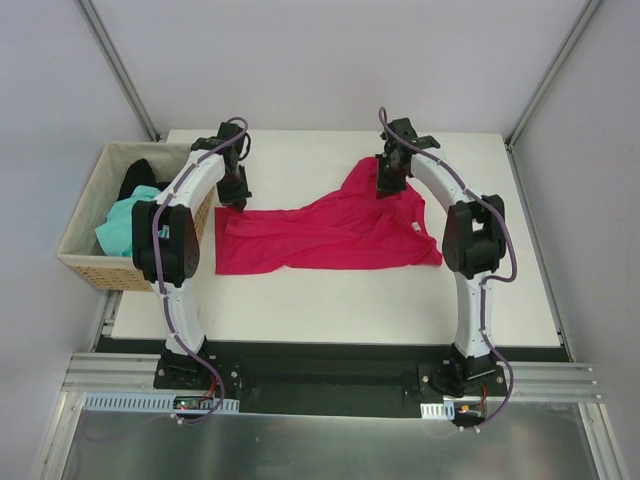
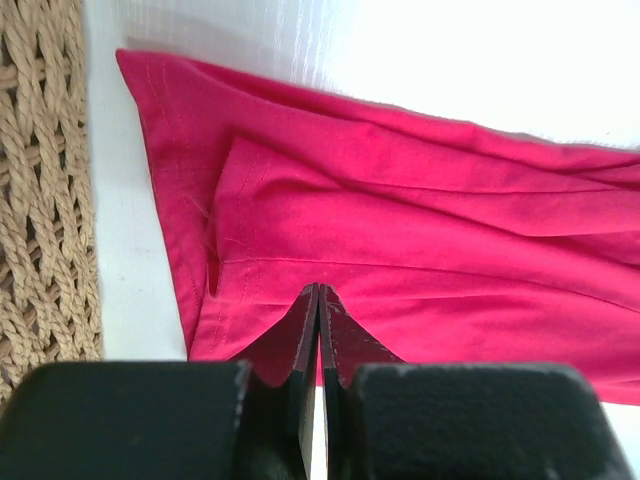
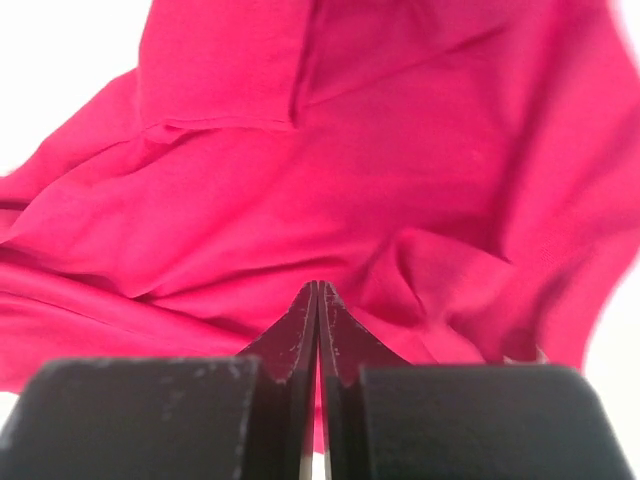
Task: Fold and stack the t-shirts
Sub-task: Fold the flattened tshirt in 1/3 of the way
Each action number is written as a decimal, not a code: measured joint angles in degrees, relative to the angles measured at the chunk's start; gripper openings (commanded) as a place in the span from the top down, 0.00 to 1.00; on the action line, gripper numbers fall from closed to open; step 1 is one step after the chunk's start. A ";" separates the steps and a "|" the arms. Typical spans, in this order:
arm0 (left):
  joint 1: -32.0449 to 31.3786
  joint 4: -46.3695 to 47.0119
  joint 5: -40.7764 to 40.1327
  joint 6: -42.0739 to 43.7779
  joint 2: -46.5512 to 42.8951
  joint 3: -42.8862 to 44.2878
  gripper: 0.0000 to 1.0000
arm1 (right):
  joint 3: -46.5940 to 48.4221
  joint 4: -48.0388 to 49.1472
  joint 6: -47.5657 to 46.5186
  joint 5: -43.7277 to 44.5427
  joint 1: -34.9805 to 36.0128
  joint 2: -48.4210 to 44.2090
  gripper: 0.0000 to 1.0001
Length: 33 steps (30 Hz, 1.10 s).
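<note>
Your left gripper [image 2: 318,295] has its jaws pressed fully together, tips just above the red shirt [image 1: 320,235] close to its hem at the basket-side end. You cannot tell from here whether a pinch of cloth sits between them. Your right gripper [image 3: 318,290] is closed too, and the cloth lies on the table beneath it, so it looks to be empty.

The red shirt lies rumpled across the middle of the table [image 1: 330,300], with folds running along its length. The green shirt [image 1: 120,225] and black shirt [image 1: 140,175] sit in the basket [image 1: 85,250] on the left.

Expect this cloth to be light, limp and quick to bunch; it will sag wherever you don't hold it. Take it by hems, shoulders or corners, well apart, and keep it taut.
</note>
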 measured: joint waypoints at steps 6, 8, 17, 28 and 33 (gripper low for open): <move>0.00 -0.26 0.00 0.07 -0.02 0.90 1.00 | 1.51 0.61 0.00 -5.68 0.00 4.92 0.99; 0.00 -0.66 0.00 0.09 -0.07 0.90 1.00 | 2.14 0.76 0.02 -6.80 0.00 6.34 0.99; 0.00 -3.37 -0.02 0.13 -2.93 1.77 1.00 | 4.70 1.25 0.24 -8.61 -0.22 9.84 0.99; 0.00 -6.14 0.00 0.11 -5.11 4.20 1.00 | 4.76 2.32 1.55 -9.46 -1.90 10.34 0.99; 0.00 -7.58 0.02 0.11 -5.68 4.76 1.00 | 4.96 3.06 2.75 -10.40 -3.10 11.85 0.99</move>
